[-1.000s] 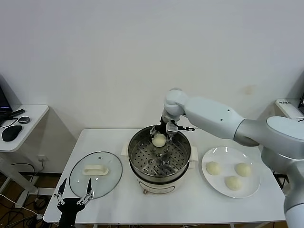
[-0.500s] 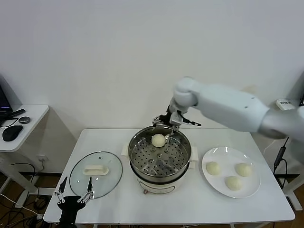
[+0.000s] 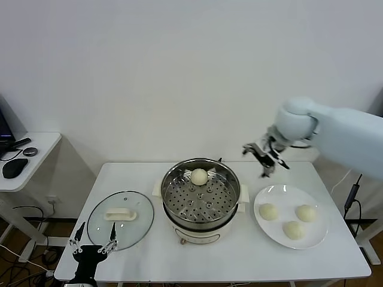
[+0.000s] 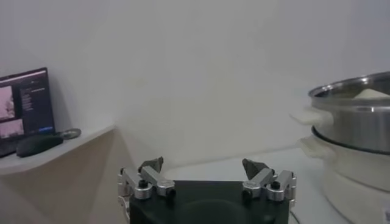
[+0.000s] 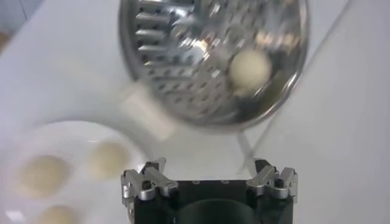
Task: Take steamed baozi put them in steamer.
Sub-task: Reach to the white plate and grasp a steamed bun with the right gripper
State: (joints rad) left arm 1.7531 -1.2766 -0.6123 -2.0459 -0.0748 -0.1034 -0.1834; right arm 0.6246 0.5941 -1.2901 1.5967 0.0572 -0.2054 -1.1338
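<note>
The steel steamer [image 3: 201, 203] stands mid-table on its white base. One baozi [image 3: 199, 176] lies on its perforated tray at the back; it also shows in the right wrist view [image 5: 250, 68]. Three baozi [image 3: 268, 211] [image 3: 306, 213] [image 3: 293, 229] lie on the white plate [image 3: 263, 224] to the right. My right gripper [image 3: 266, 157] is open and empty, in the air above the gap between steamer and plate. My left gripper [image 3: 93, 242] is open and empty, parked at the table's front left corner by the glass lid.
A round glass lid [image 3: 120, 226] with a white handle lies on the table left of the steamer. A side desk [image 3: 30, 155] with a mouse and laptop stands at far left. The wall is close behind the table.
My right gripper let go of the baozi in the steamer, rose and swung right, from over the steamer's back rim to above the gap between steamer and plate. The left arm has not moved.
</note>
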